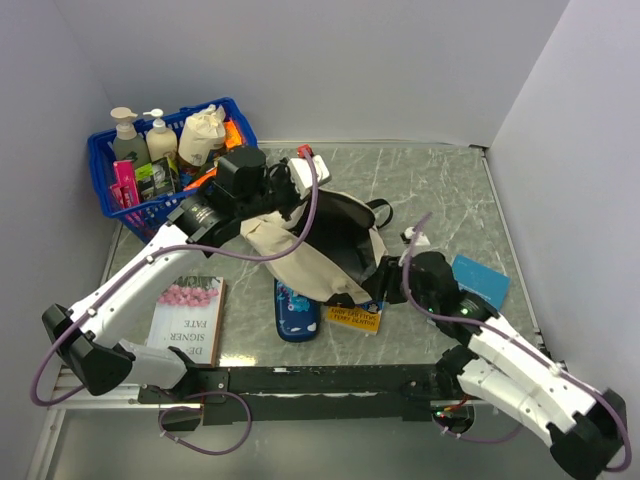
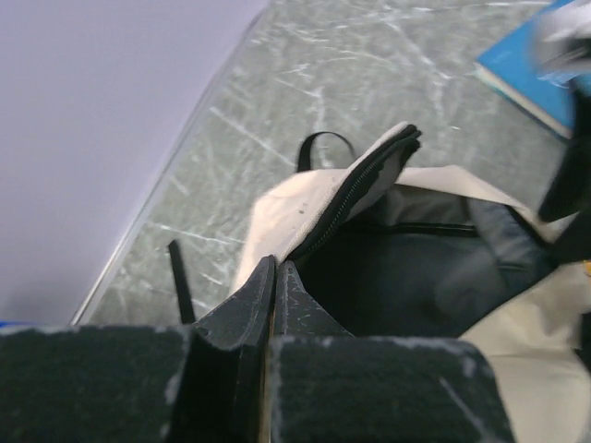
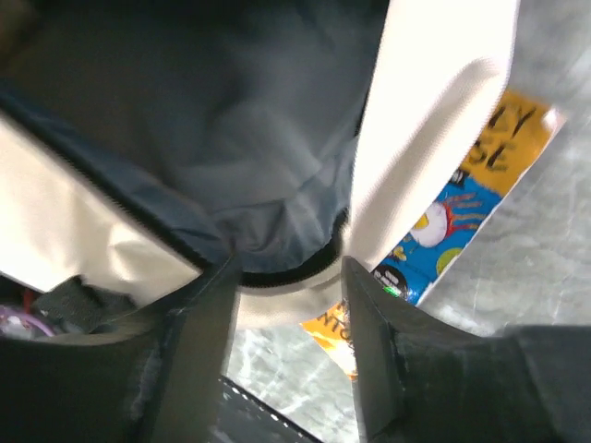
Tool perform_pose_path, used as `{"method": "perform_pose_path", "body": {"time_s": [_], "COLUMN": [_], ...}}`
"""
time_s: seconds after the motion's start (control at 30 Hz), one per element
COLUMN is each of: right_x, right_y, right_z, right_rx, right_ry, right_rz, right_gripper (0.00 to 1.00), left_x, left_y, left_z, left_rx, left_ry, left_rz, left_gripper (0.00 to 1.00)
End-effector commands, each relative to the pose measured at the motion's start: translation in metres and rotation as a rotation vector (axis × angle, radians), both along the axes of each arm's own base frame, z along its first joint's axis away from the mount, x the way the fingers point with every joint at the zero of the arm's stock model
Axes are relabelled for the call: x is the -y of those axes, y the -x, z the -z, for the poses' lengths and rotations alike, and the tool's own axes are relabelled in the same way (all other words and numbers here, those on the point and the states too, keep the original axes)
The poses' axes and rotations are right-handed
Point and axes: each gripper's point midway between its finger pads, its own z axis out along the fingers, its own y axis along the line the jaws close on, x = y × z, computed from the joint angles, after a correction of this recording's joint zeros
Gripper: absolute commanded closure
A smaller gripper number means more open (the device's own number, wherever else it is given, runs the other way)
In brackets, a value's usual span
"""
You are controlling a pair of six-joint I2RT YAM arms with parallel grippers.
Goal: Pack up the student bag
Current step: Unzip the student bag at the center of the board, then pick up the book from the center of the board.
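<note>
Student bag (image 1: 310,270) mid-table, mouth open, dark lining showing. Left gripper (image 2: 275,281) pinched tight on its zipper edge. Right gripper (image 3: 288,272) jaws parted, astride the near rim. Yellow-blue book (image 1: 355,318) partly under bag.

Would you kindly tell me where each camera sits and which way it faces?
Top external: above and behind the bases, looking down on the table; left arm and right arm show.
Left wrist: on the left arm, looking past the shut left tool, which pinches the zipper edge, into the student bag.
Right wrist: on the right arm, looking through the open right tool at the bag's rim and a yellow-and-blue book.
All three share the bag.
</note>
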Motion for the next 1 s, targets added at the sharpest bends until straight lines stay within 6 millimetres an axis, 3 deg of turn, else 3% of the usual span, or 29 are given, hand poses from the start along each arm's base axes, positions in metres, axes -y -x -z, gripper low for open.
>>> {"method": "perform_pose_path", "body": {"time_s": [0.0, 0.1, 0.33, 0.5, 0.83, 0.9, 0.97], "right_x": [0.027, 0.041, 0.045, 0.047, 0.027, 0.02, 0.021], "right_y": [-0.002, 0.005, -0.022, -0.03, -0.031, -0.03, -0.027], "right_z": [0.004, 0.035, 0.043, 0.075, 0.089, 0.088, 0.09], "right_rx": [0.012, -0.105, -0.158, -0.248, -0.287, -0.291, -0.294], "right_ry": [0.089, 0.16, 0.063, 0.016, -0.072, -0.106, -0.11], "right_rz": [0.113, 0.193, 0.331, 0.37, 0.311, 0.291, 0.297], "right_gripper": [0.25, 0.15, 0.14, 0.2, 0.32, 0.33, 0.33], "left_x": [-0.007, -0.013, -0.026, -0.042, -0.058, -0.062, -0.082], "left_y": [-0.022, -0.023, -0.008, -0.009, 0.0, -0.002, -0.019], "left_z": [-0.045, -0.028, 0.02, 0.028, 0.06, 0.062, 0.057], "left_rx": [0.14, 0.125, 0.083, 0.122, 0.114, 0.132, 0.187], "left_ry": [0.123, 0.109, 0.018, -0.003, -0.047, -0.061, -0.067], "left_rz": [-0.112, -0.143, -0.125, -0.182, -0.204, -0.224, -0.367], "left_gripper": [0.99, 0.99, 0.99, 0.99, 0.99, 0.99, 0.99]}}
